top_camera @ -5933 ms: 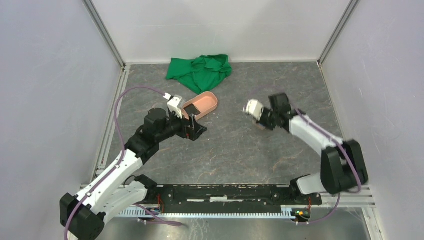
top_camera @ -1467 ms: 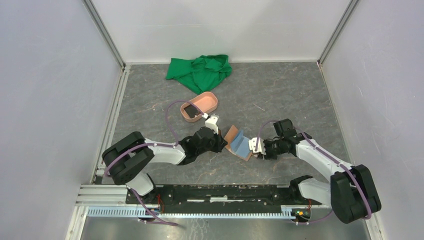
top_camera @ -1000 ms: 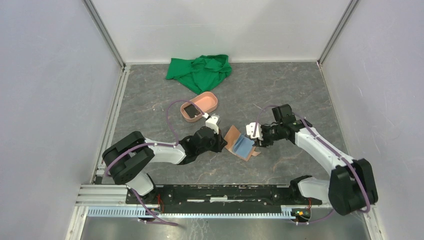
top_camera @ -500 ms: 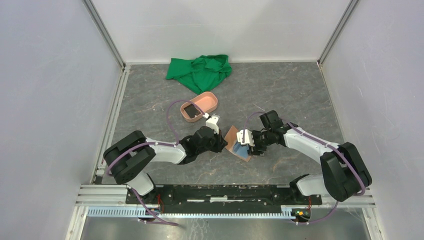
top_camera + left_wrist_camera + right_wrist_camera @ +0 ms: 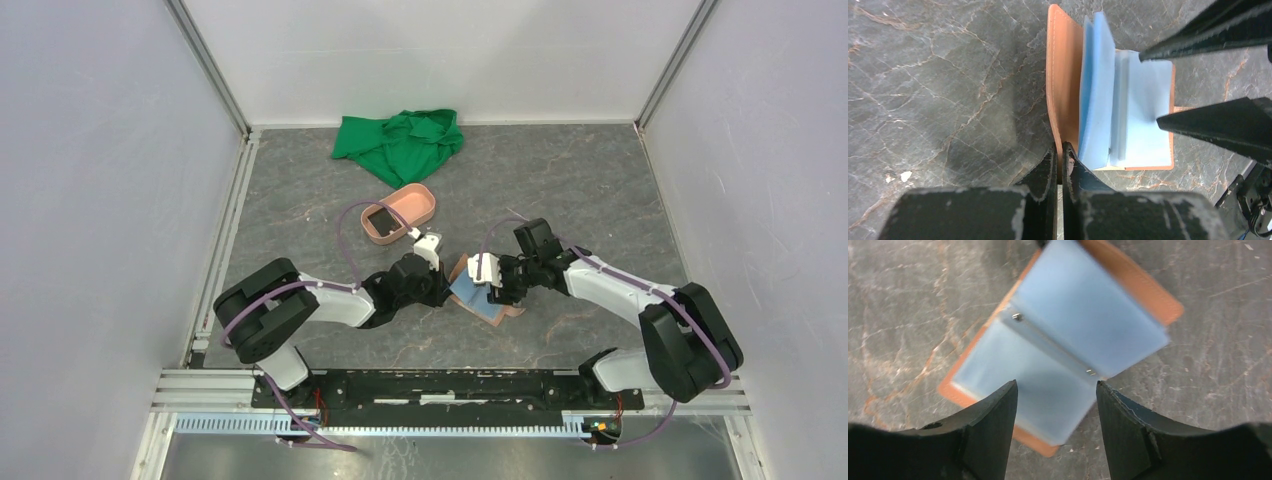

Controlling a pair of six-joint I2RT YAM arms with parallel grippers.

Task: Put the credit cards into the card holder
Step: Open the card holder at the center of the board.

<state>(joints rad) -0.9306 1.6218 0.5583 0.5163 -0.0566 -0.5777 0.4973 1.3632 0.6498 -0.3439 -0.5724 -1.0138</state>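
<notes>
The card holder (image 5: 478,293) lies open in the middle of the table, with a tan-brown cover (image 5: 1063,75) and light blue inner sleeves (image 5: 1073,330). My left gripper (image 5: 1059,147) is shut on the near edge of its raised left cover, at the holder's left side (image 5: 447,285). My right gripper (image 5: 1056,385) hangs open just above the blue sleeves with nothing between its fingers. It comes in from the right (image 5: 497,285). One dark credit card (image 5: 382,216) lies in the salmon-pink tray. No card shows in either gripper.
The salmon-pink oval tray (image 5: 420,200) stands just behind the left gripper. A crumpled green cloth (image 5: 400,145) lies at the back of the table. Grey walls close in the left, right and back sides.
My right gripper has opened wider and swung left until it sits over the open card holder. The left gripper has moved down and closed on the cover.
</notes>
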